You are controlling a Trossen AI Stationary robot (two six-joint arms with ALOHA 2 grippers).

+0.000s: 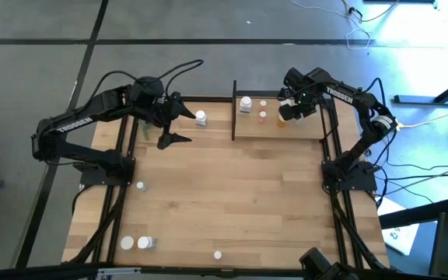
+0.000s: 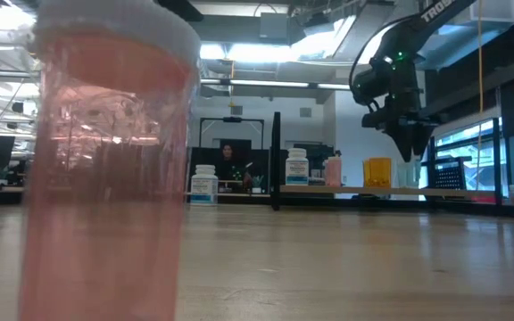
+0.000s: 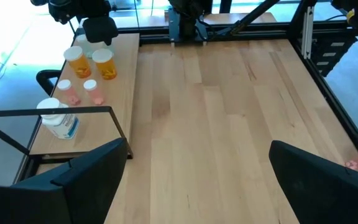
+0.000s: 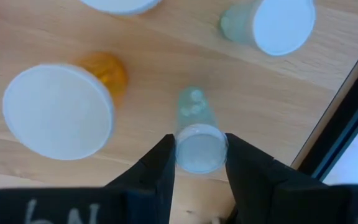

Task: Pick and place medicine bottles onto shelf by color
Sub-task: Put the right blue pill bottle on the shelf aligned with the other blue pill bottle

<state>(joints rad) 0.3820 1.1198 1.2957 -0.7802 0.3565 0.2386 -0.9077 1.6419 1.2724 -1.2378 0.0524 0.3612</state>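
The shelf stands at the table's far right. On it are a white bottle, two pink ones and orange ones. My right gripper points down over the shelf's right end, shut on a pale green bottle. Another pale green bottle and a white-capped orange bottle stand beside it. My left gripper waits open above the table's far left, with nothing between its fingers. My right gripper pinches the pale green bottle at its white-capped top between its two fingers, one on each side. The fingers come from above, pointing down. The bottle is upright below them. I cannot tell whether its base is on the shelf.
A white bottle stands left of the shelf's black end post. More bottles lie near the table's left and front edges. One pink bottle fills the low view's left. The middle of the table is bare wood.
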